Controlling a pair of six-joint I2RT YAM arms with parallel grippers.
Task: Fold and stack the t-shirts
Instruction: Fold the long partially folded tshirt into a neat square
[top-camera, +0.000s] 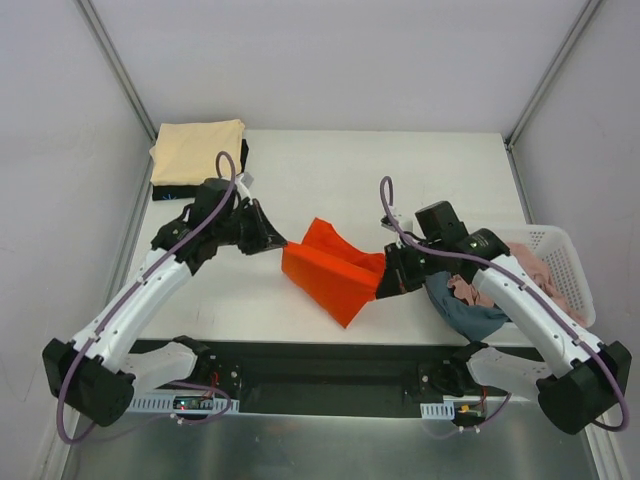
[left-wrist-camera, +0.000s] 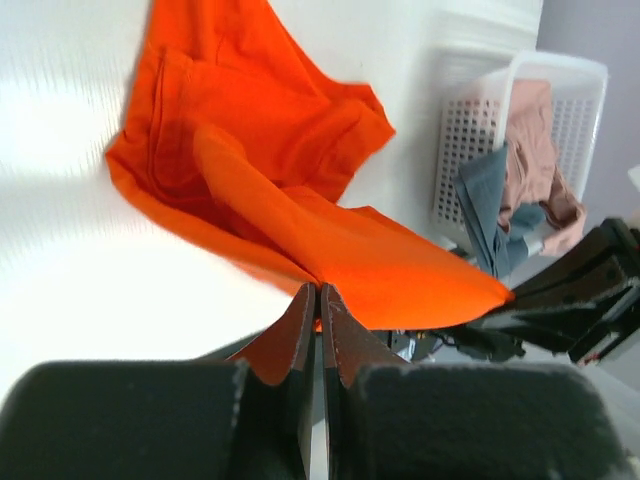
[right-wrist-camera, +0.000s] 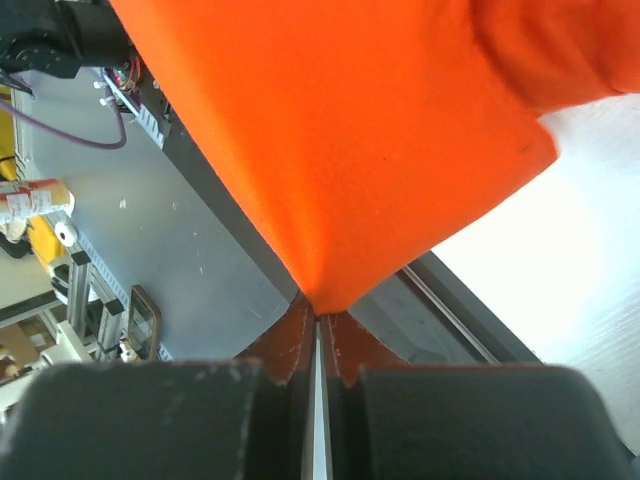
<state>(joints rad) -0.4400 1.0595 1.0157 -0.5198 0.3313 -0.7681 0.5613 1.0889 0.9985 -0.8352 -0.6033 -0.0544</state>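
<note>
Two look done: cream t-shirt (top-camera: 197, 150) over black t-shirt (top-camera: 163, 188), far-left desk (top-camera: 400, 170) corner | orange-red t-shirt (top-camera: 335, 270) mid-fold, part lifted, part on desk, left pincer (top-camera: 283, 243) and right pincer (top-camera: 385, 280) each pinched tight on an edge | pink t-shirt (left-wrist-camera: 530, 150), blue t-shirt (left-wrist-camera: 488, 205) waiting in basket (left-wrist-camera: 470, 120)

1. The orange-red t-shirt (top-camera: 335, 270) is crumpled, pulled up by two pinched edges, its lower part on the worktop (top-camera: 400, 170) left of the basket (top-camera: 575, 250).
2. The cream t-shirt (top-camera: 198, 150) lies folded flat atop the black t-shirt (top-camera: 175, 187), far left of the basket.
3. The pink t-shirt (top-camera: 540, 265) and the dusty-blue t-shirt (top-camera: 465, 312) are bunched in the basket, with the blue one spilling over its left rim.
</note>
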